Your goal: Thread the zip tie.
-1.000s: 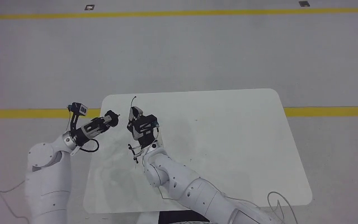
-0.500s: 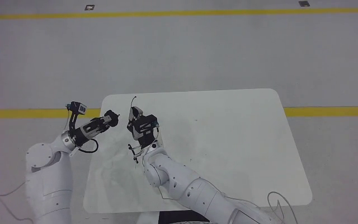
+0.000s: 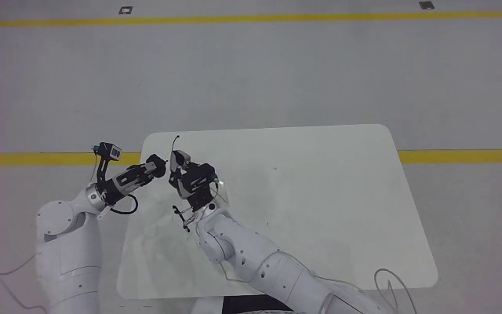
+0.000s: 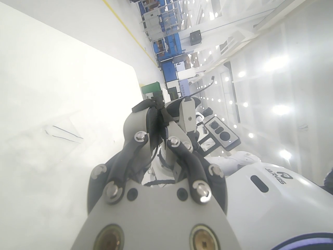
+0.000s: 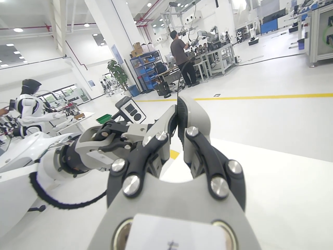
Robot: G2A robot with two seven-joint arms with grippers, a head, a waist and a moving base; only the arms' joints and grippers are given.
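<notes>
Right gripper (image 5: pixel 178 106) pinches the zip tie (image 5: pixel 177 89), which pokes out past its fingertips. Left gripper (image 3: pixel 159 166) sits just beside; its grip is unclear.

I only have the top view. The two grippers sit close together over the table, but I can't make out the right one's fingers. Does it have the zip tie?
Observer: Yes. In the right wrist view the right gripper is shut on the thin black zip tie, whose strand stands up out of its grip.
Operator: And the other arm?
Observer: The left wrist view shows the left gripper shut too, a black strip end poking out of it; whether that is the same tie, I cannot tell.
Operator: Anything lying loose?
Observer: Two thin dark strands lie on the white table beyond the left gripper, possibly spare ties.
</notes>
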